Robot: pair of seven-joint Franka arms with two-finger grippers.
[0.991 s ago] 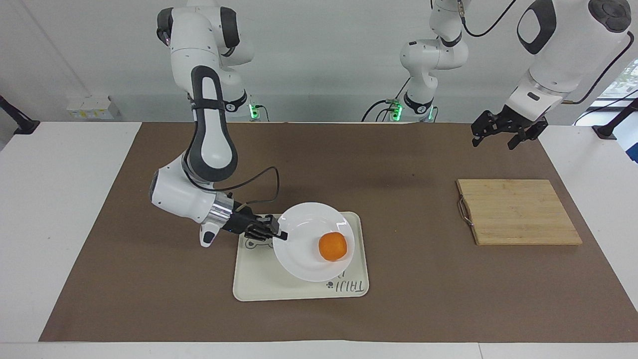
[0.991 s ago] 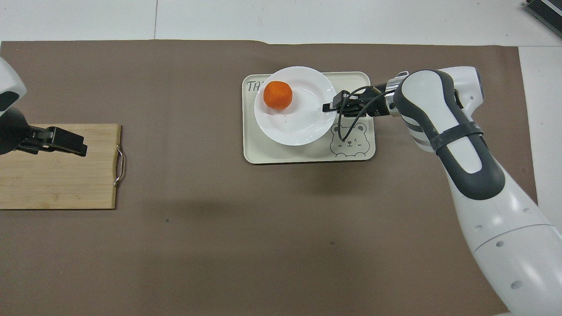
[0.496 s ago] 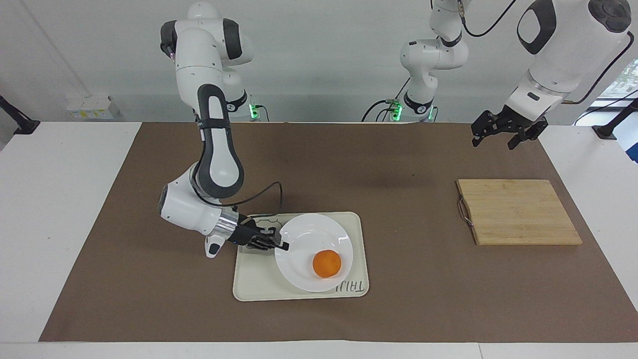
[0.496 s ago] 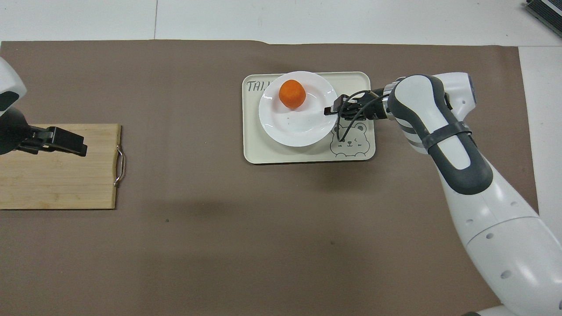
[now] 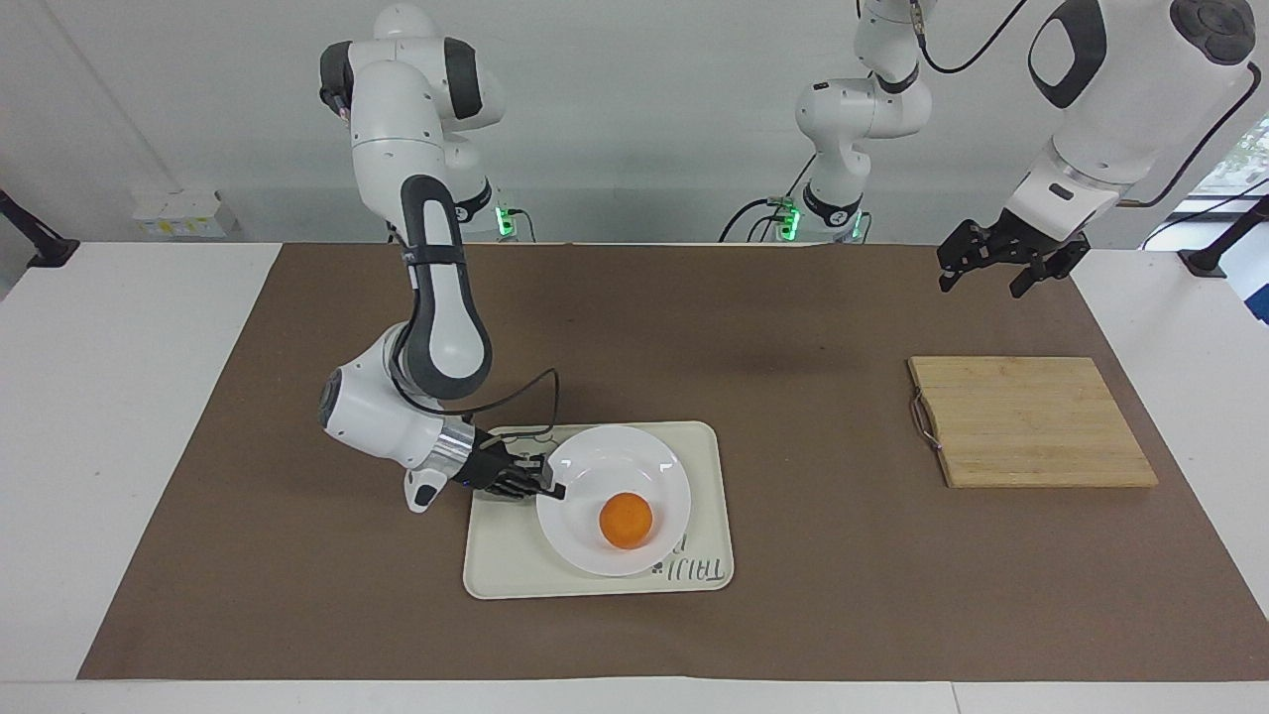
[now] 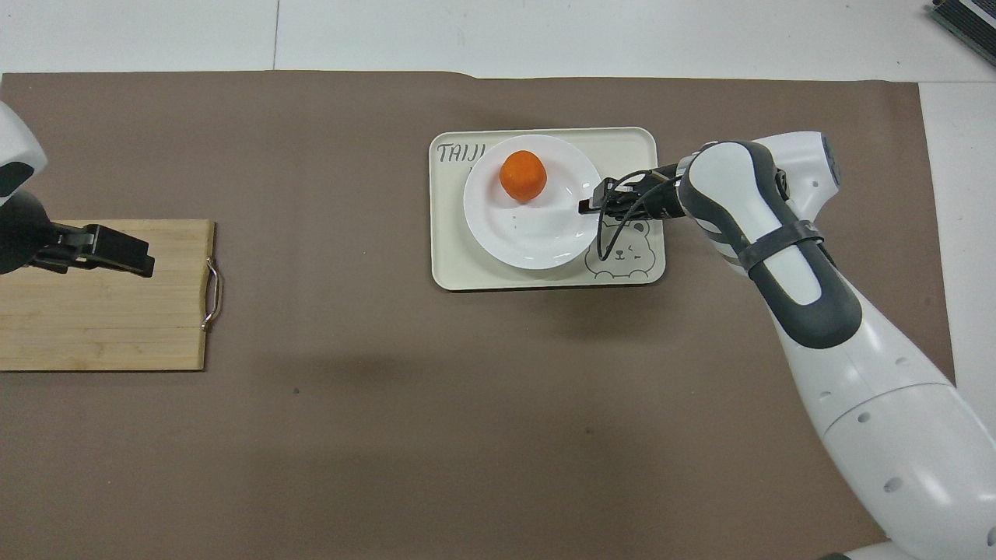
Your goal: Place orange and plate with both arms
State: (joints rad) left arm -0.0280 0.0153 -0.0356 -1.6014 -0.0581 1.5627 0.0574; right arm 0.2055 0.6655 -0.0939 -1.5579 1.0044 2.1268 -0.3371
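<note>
Now plate (image 5: 613, 483) at right end effector (image 5: 557, 490)

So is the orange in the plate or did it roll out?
In. The orange sits inside the white plate, which rests on the tray; the right gripper grips the plate's rim.

We see a white table (image 5: 129, 397) covered by a brown mat (image 5: 793, 327). A plain pale wall (image 5: 644, 119) stands at the robots' end. A window (image 5: 1234, 164) shows daylight at the left arm's end. Lighting is even.
</note>
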